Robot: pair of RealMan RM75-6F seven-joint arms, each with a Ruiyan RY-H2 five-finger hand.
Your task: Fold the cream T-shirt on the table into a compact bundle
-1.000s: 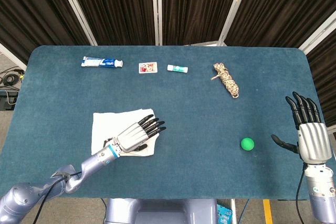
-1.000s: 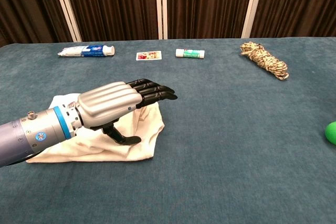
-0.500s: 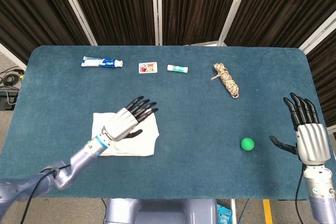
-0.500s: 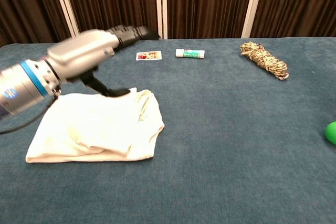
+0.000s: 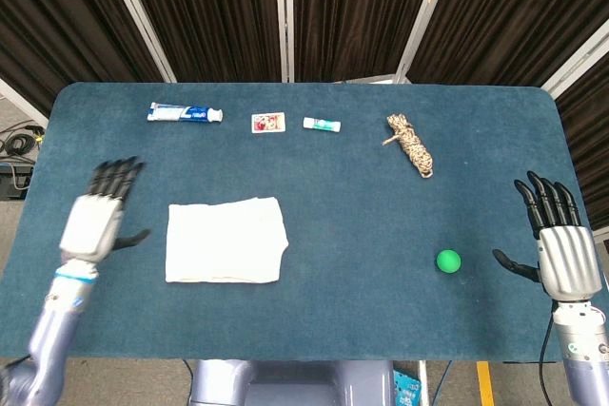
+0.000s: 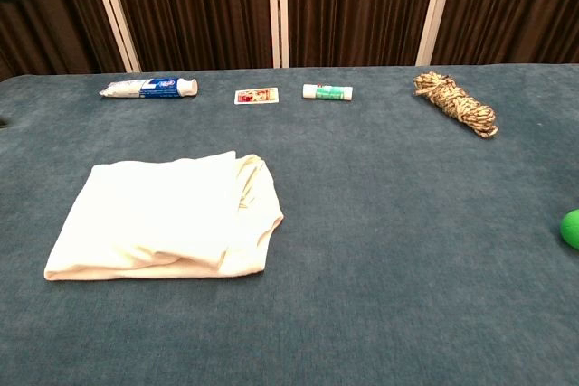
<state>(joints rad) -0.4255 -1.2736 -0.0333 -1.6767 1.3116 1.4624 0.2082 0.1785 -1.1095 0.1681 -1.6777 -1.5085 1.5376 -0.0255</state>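
The blue table [image 5: 314, 197] fills both views and carries everything else. On it, just to the right of the left hand [image 5: 98, 219] and apart from it, lies the cream T-shirt [image 5: 225, 240], folded into a flat, roughly rectangular bundle with its thicker, rumpled fold edge on the side turned away from that hand. The left hand is raised beside the shirt's left edge, fingers spread and pointing toward the far side of the table, holding nothing; it shows only in the head view. The right hand [image 5: 557, 244] stands at the table's right edge, fingers likewise apart and extended, thumb out to its left, empty. Just to the left of the right hand's thumb sits a small green ball [image 5: 448, 261]. Farther from that hand, toward the far side, is a coil of speckled rope [image 5: 410, 145]. Along the far edge, well beyond the left hand and the shirt, lie a toothpaste tube [image 5: 185, 113], a small picture card [image 5: 267, 122] and a small white-and-green tube [image 5: 323, 124], in a row from left to right.
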